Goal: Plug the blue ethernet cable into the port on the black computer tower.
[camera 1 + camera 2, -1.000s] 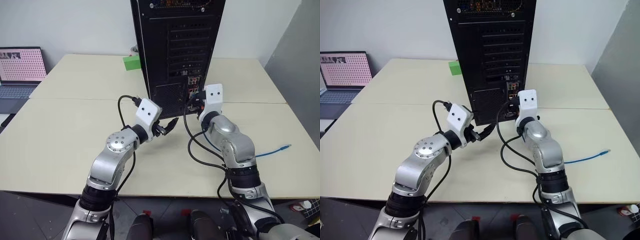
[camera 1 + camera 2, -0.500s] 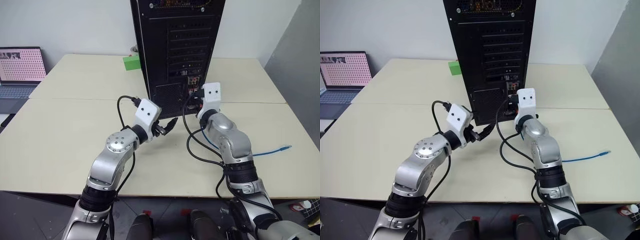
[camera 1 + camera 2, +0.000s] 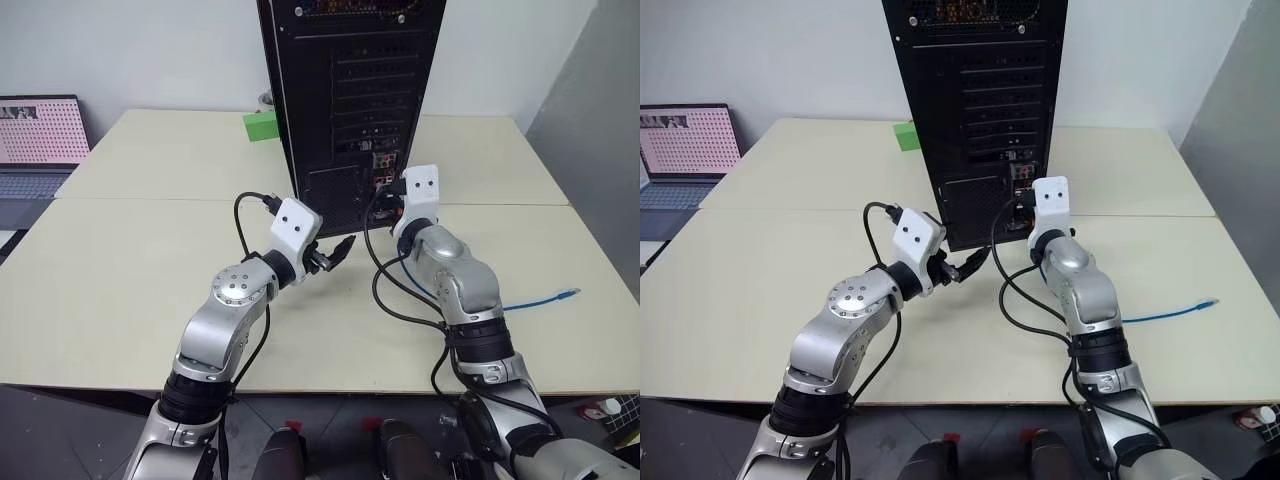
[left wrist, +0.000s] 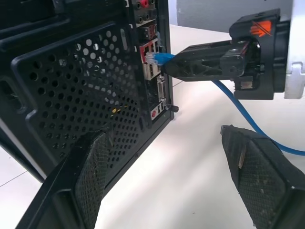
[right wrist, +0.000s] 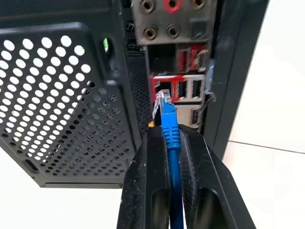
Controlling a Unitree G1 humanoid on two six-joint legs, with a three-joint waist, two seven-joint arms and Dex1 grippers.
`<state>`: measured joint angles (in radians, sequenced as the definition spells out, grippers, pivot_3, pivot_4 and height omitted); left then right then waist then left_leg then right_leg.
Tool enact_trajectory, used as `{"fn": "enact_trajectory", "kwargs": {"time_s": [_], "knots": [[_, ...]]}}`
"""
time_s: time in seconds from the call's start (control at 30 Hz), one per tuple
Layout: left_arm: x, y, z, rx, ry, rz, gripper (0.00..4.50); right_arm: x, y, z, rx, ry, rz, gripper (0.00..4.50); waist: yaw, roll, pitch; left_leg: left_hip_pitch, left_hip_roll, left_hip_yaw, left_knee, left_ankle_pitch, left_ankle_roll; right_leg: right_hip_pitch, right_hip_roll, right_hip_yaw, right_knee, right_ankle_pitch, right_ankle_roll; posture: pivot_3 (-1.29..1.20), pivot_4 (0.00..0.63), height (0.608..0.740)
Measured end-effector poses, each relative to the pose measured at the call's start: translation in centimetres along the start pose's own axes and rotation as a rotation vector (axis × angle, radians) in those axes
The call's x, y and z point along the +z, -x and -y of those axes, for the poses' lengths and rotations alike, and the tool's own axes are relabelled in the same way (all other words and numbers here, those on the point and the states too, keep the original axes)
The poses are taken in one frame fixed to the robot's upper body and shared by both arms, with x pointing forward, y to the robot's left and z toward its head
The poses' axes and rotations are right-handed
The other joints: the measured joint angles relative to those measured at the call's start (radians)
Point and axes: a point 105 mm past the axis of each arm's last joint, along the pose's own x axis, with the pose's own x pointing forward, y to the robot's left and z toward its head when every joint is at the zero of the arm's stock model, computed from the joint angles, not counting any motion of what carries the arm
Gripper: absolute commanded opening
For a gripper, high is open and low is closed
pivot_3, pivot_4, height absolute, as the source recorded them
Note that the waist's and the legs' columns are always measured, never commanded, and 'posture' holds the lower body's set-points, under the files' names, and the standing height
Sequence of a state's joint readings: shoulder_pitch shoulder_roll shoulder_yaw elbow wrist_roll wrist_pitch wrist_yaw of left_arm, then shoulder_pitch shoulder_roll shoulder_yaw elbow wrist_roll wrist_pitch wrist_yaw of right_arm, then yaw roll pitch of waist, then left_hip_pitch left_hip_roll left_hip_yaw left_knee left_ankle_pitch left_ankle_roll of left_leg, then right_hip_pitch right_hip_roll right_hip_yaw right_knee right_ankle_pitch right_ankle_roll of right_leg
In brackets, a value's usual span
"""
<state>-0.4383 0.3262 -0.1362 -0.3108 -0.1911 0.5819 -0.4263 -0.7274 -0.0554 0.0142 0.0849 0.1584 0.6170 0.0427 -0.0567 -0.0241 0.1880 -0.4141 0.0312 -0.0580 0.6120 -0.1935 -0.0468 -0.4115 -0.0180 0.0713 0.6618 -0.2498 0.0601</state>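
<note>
At the black computer tower [image 3: 350, 100] rear, right claw [image 5: 167, 125] clamped on the blue ethernet cable [image 5: 169, 129]; plug tip at the port [image 5: 164, 90], seemingly not seated. Left claw [image 4: 167, 167] spread apart, near the case. Cable trails across the table [image 3: 120, 270].

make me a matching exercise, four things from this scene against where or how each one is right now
Things:
1. left gripper
2. right gripper
3. green block
4. laptop

States:
A. on the table behind the black computer tower, to its left
B. shut on the blue ethernet cable, plug at the port
C. off the table's left edge, screen lit
D. open, holding nothing

Pairs: 1-D, 2-B, 3-A, 4-C
</note>
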Motion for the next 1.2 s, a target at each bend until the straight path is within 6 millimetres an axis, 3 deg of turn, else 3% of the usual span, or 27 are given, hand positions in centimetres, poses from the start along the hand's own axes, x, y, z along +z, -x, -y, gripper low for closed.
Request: {"fn": "enact_trajectory", "kwargs": {"time_s": [1.2], "knots": [[-0.48,0.16,0.06,-0.001,-0.006,-0.017,3.82,0.17,0.03,-0.44,0.042,0.03,0.003,0.01,-0.002,0.0,0.0,0.0,0.0,0.0,0.0,0.0,0.0,-0.001,0.0,0.0,-0.001,0.0,0.0,0.0,0.15,0.74]]}}
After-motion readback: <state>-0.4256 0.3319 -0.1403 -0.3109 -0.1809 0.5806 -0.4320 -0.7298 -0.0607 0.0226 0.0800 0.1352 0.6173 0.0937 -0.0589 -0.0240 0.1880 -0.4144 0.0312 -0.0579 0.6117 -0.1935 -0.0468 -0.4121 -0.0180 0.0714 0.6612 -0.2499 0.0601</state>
